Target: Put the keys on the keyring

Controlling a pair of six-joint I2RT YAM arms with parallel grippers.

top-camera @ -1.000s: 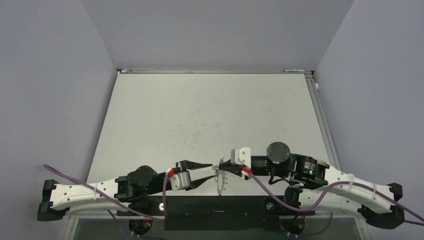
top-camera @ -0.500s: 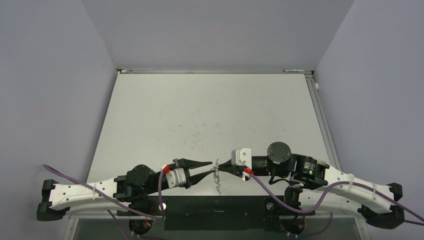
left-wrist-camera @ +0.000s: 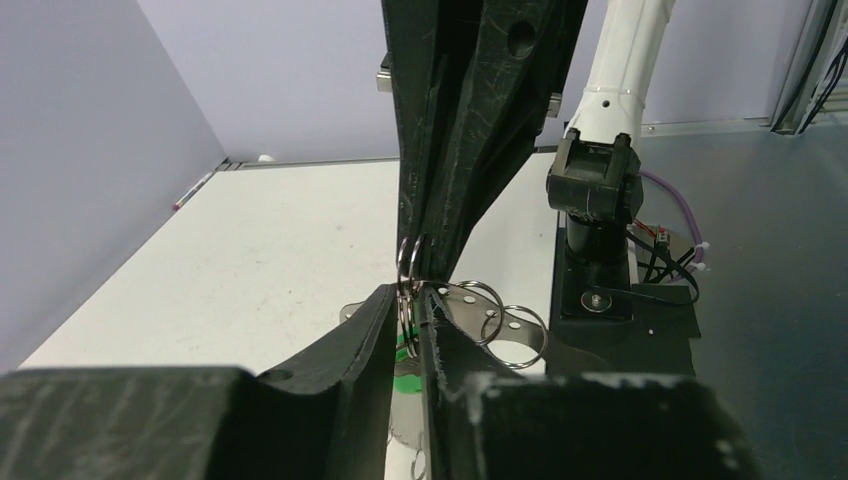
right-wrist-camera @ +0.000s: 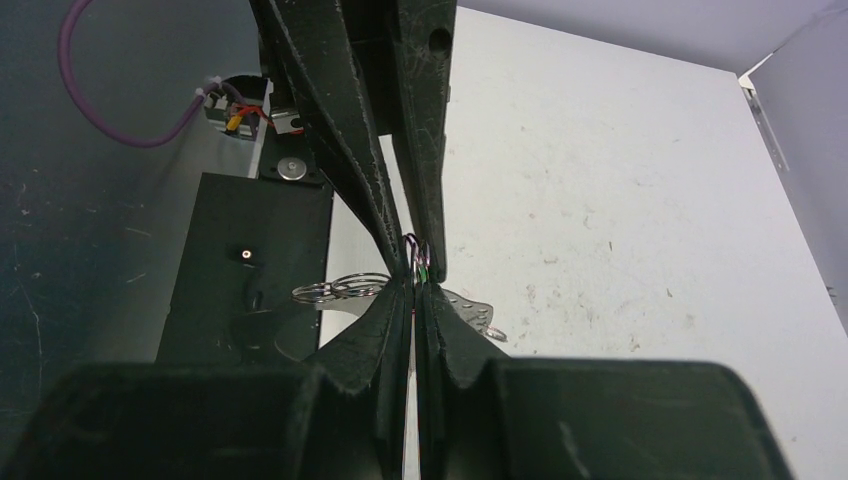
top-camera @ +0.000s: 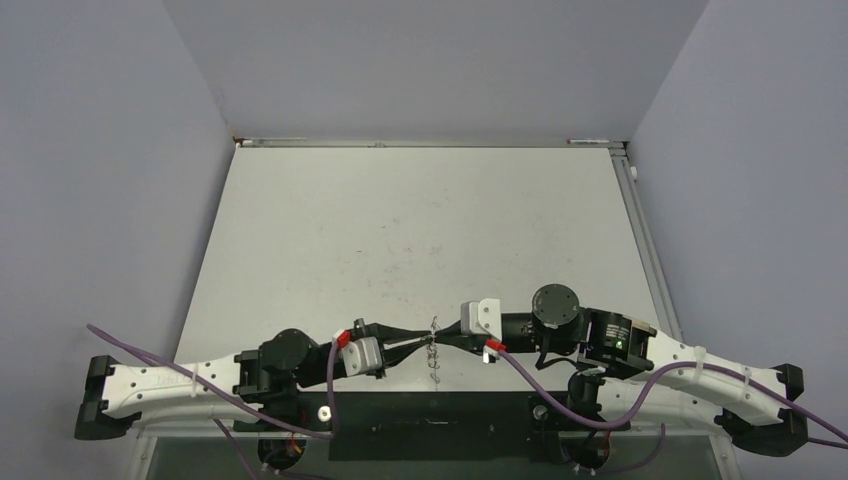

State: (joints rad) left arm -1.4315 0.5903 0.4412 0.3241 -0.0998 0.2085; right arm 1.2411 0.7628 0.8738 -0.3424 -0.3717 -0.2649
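Clenched on keyring (right-wrist-camera: 466,306) with right tool (top-camera: 441,338), at 6 o'clock of surface (top-camera: 420,220), pinched close round green key (left-wrist-camera: 404,350) with left tool (top-camera: 422,340), can't tell if gripping, mostly hidden between fingers (left-wrist-camera: 355,345)

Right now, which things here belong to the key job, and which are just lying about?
Job: green key; keyring; left end effector; right end effector.
Lying about: pen at the table's far right corner; thin stick, maybe another pen, at the far left corner.
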